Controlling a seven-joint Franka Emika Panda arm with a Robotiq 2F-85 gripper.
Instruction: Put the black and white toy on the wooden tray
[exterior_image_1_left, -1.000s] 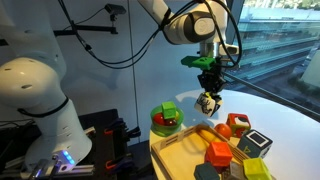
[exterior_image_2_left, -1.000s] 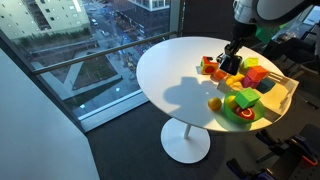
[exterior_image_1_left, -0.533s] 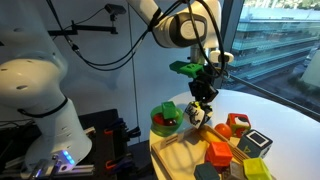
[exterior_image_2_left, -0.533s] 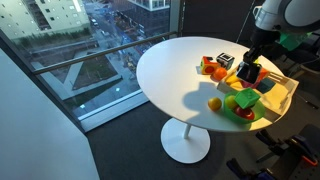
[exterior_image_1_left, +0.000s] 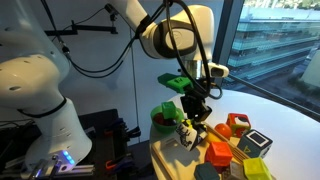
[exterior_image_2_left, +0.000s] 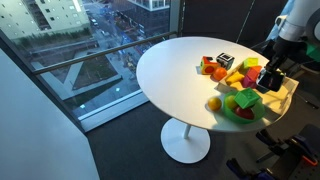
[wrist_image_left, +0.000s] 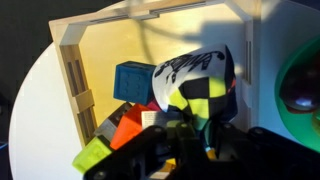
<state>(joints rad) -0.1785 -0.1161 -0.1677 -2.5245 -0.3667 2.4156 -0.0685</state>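
My gripper (exterior_image_1_left: 188, 121) is shut on the black and white toy (exterior_image_1_left: 187, 131), a small patchy block with yellowish squares, and holds it just over the near end of the wooden tray (exterior_image_1_left: 172, 152). In the wrist view the toy (wrist_image_left: 192, 88) fills the middle, gripped between the dark fingers (wrist_image_left: 190, 135), with the tray's light wood floor and rim (wrist_image_left: 80, 80) below it. In an exterior view the gripper (exterior_image_2_left: 272, 76) hangs over the tray (exterior_image_2_left: 289, 95) at the table's right side; the toy is hard to make out there.
A round green bowl-like toy (exterior_image_1_left: 164, 118) sits beside the tray. Several blocks lie on the tray, among them a red-orange cube (exterior_image_1_left: 238, 124) and an orange block; a black-framed teal cube (exterior_image_1_left: 258, 143) lies on the table. An orange ball (exterior_image_2_left: 214, 103) lies on the round white table (exterior_image_2_left: 175, 75).
My gripper has carried the toy sideways from beside the blocks to over the tray's near end and has come lower. It stays shut on the toy.
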